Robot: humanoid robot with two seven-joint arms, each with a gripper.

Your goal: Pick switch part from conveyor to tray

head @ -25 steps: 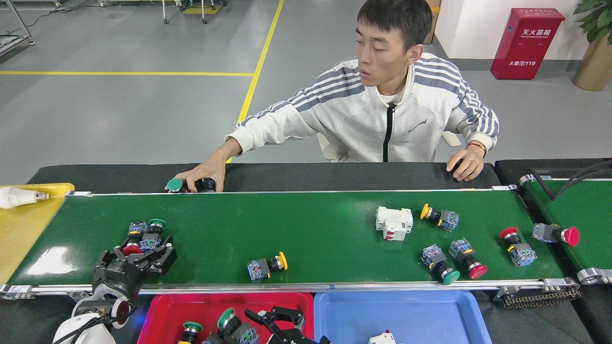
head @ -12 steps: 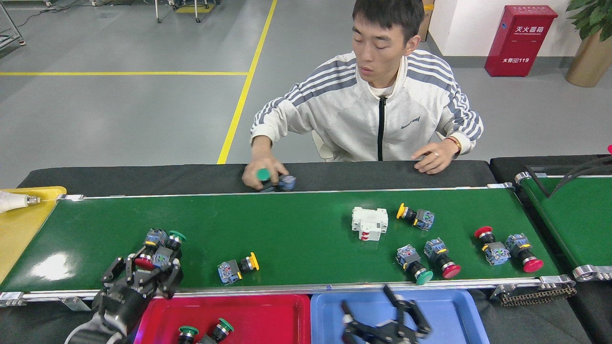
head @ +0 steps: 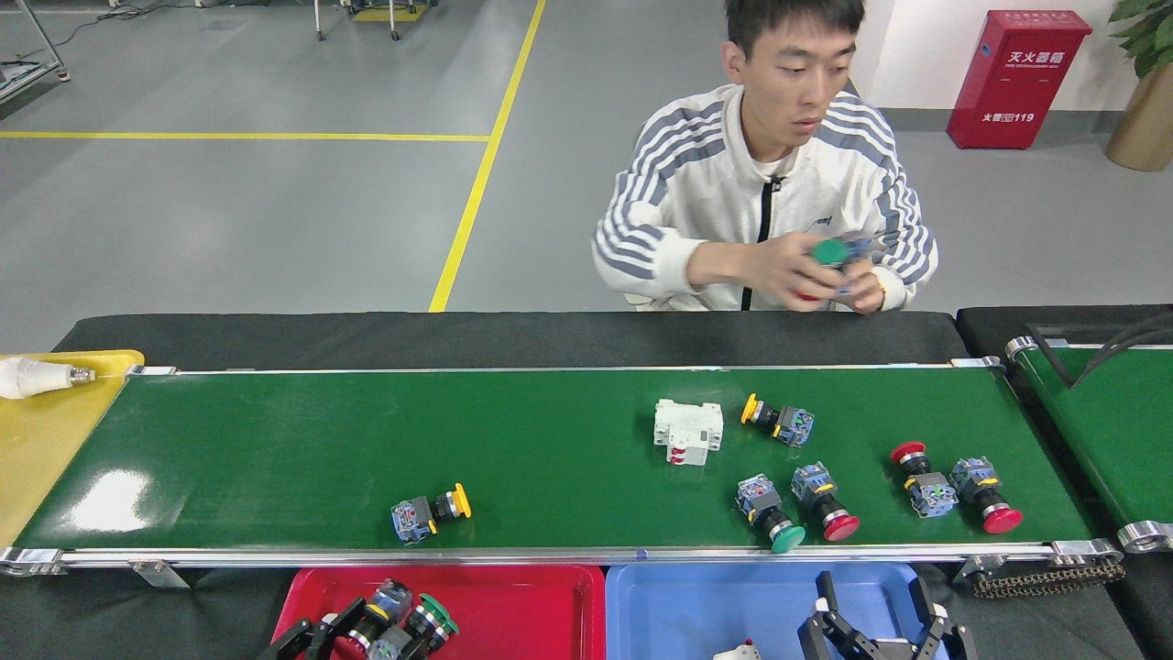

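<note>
While the left gripper [head: 367, 632] clasps 2 round-capped switch parts [head: 403, 619] over the red tray [head: 513, 596], the right gripper [head: 880, 614] hangs spread. Beyond them lies the glossy green conveyor [head: 550, 458].

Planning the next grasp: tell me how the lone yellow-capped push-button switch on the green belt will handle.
The yellow-capped push-button switch lies on its side; its round cap may let it roll if nudged. Its blocky grey base probably gives flatter faces to grip. It looks rigid.

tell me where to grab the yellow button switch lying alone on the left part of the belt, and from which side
Grip the yellow-capped switch across its narrow black neck or the blocky grey-blue body behind it, not the rounded cap. It lies on its side on the conveyor, cap pointing right and slightly away, with clear belt all round, so coming straight down from above with the fingers either side of its long axis looks best.
</note>
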